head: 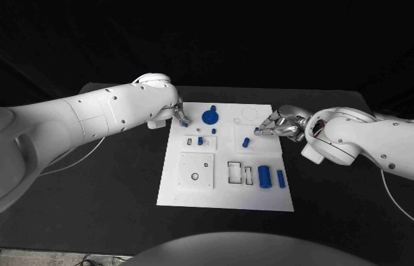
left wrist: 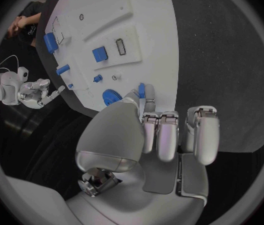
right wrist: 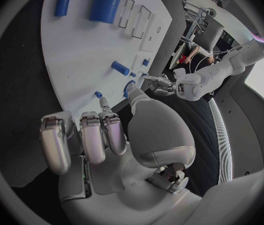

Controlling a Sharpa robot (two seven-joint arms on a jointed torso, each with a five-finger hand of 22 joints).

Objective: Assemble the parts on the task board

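Gripping: left silver hand (left wrist: 154, 135) is pinching a small blue peg-shaped plastic part (left wrist: 142, 90) at its fingertips (left wrist: 146, 105); the other fingers are lying curled side by side below the pinch.
Left placing: this hand is hovering at the far left corner of the white flat task board (head: 259, 199), with the large blue round knob-like part (head: 210, 117) sitting just beside the fingertips.
Right hand: right silver hand (head: 277, 124) is reaching over the board's far right edge; its fingers are looking closed together and a small blue part is showing right at their tips, so it may be pinching that part, though the fingertips are too small for me to be sure.
Right surroundings: a small blue slanted cylinder part (head: 246, 141) is lying just ahead of those fingers, apart from them.
Other parts: two blue cylinders (head: 271, 177) are lying flat near the board's near right corner, well away from both hands.
Step in hand: judging by the pose, the left hand has just gripped its peg on the board, to take it off.
Doing it well: keeping the peg upright in the pinch, lifting it straight off the board, and avoiding a brush against the round knob beside the fingertips.
Risk: a tilted peg is likely jamming at the hole's rim.
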